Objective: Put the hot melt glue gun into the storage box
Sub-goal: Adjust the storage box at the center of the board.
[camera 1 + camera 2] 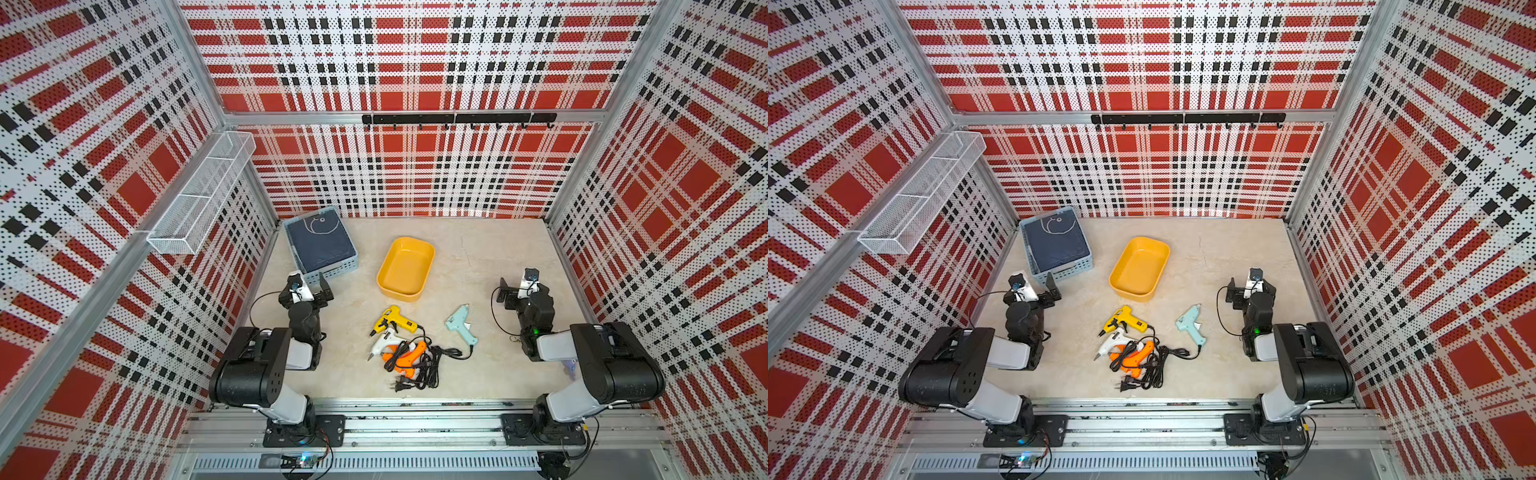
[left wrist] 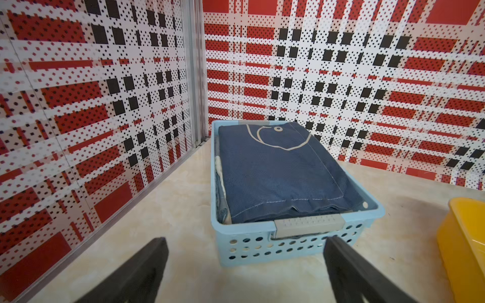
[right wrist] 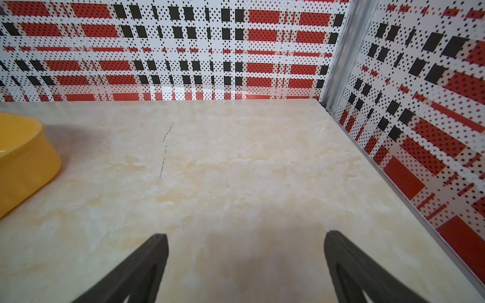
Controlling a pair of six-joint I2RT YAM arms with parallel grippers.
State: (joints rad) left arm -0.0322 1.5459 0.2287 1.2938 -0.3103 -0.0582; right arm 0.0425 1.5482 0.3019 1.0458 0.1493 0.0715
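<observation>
- Left gripper (image 2: 245, 242), right gripper (image 3: 245, 236): black jaws apart, empty.
- Pale teal plastic glue gun (image 1: 458, 324): probably light, rigid, corded; grasp across body.
- Shallow yellow plastic storage box (image 1: 405, 268): empty.

In a top view my left gripper (image 1: 1054, 291) hangs with jaws spread just beside the pale blue basket (image 1: 1061, 275) of folded dark cloth (image 1: 1057, 247), and my right gripper (image 1: 1232, 296) hangs with jaws spread over the table (image 1: 1225, 249), near the right wall. Between my arms sits the yellow storage box (image 1: 1139, 269), its floor showing. Nearer my base lie a yellow glue gun (image 1: 1128, 321), a white glue gun (image 1: 1112, 344) and an orange glue gun (image 1: 1136, 356), bunched in tangled black cords (image 1: 1152, 368). A pale teal glue gun (image 1: 1190, 325) lies slightly apart toward my right arm.
</observation>
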